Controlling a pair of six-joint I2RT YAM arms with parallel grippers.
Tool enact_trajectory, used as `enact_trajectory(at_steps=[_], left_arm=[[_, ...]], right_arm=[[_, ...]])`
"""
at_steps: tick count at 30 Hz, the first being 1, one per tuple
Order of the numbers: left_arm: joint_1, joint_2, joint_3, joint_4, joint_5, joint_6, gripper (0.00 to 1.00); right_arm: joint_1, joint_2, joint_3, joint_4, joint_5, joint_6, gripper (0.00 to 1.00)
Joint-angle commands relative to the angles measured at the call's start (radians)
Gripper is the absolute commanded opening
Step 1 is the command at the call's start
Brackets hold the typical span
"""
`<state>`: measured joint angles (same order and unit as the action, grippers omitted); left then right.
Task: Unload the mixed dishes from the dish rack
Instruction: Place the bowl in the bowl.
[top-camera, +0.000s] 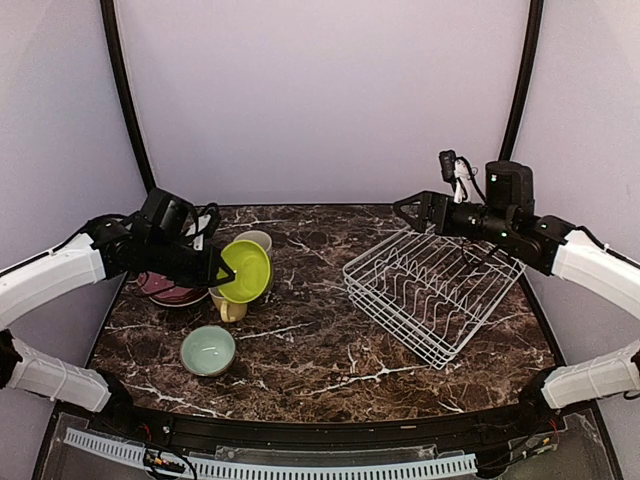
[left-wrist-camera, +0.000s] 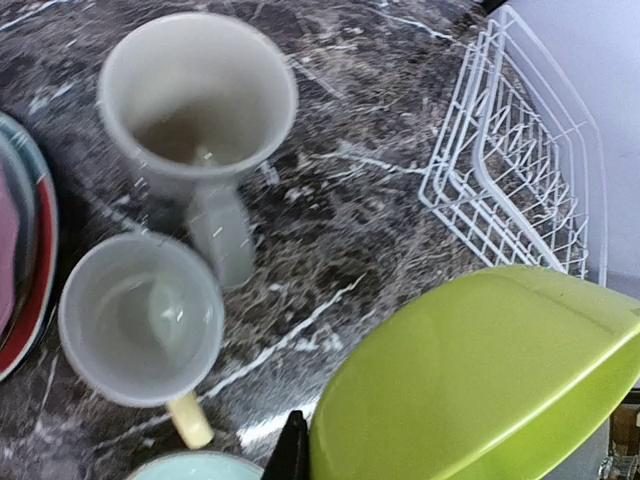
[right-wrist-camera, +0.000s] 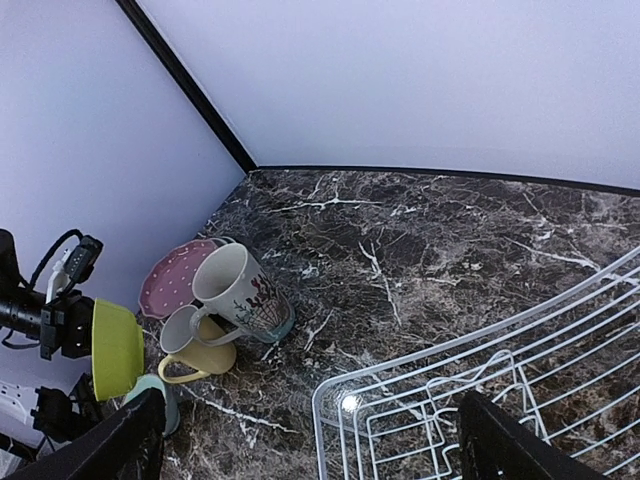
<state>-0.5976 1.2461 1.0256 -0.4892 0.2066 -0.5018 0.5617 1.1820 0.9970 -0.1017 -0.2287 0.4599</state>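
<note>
My left gripper is shut on the rim of the lime-green bowl, holding it tilted in the air above the yellow mug. In the left wrist view one dark finger presses the lime-green bowl; the other finger is hidden behind it. The white wire dish rack sits at the right with no dish showing in it. My right gripper hovers open over the rack's far left corner, its fingers wide apart and holding nothing.
At the left stand a stack of plates topped by a pink dotted plate, a cream-grey mug and a pale mint bowl. The marble table is walled at the back and sides.
</note>
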Motion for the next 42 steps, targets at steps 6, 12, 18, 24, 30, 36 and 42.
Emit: enact_trajectory(at_steps=[6,12,18,24,30,36,42], left_arm=[[0.004,-0.261,-0.179,-0.367,-0.235,-0.234,0.01],[0.005,-0.236,-0.238,-0.437,-0.23,-0.293,0.01],[0.005,-0.216,-0.302,-0.406,-0.21,-0.309,0.01],[0.005,-0.178,-0.312,-0.417,-0.21,-0.301,0.06],[0.005,-0.178,-0.312,-0.422,-0.21,-0.293,0.22],[0.005,-0.215,-0.271,-0.486,-0.26,-0.278,0.47],[0.005,-0.286,-0.153,-0.579,-0.385,-0.256,0.76]], right_arm=[[-0.021,-0.076,-0.029,0.035,-0.034,-0.095,0.99],[-0.02,-0.12,-0.063,0.025,-0.026,-0.136,0.99],[-0.02,-0.188,-0.101,0.021,-0.005,-0.151,0.99],[-0.02,-0.215,-0.12,0.015,0.014,-0.156,0.99],[-0.02,-0.204,-0.116,0.012,0.026,-0.158,0.99],[-0.021,-0.195,-0.061,-0.082,0.115,-0.21,0.99],[-0.022,-0.21,0.035,-0.228,0.3,-0.283,0.99]])
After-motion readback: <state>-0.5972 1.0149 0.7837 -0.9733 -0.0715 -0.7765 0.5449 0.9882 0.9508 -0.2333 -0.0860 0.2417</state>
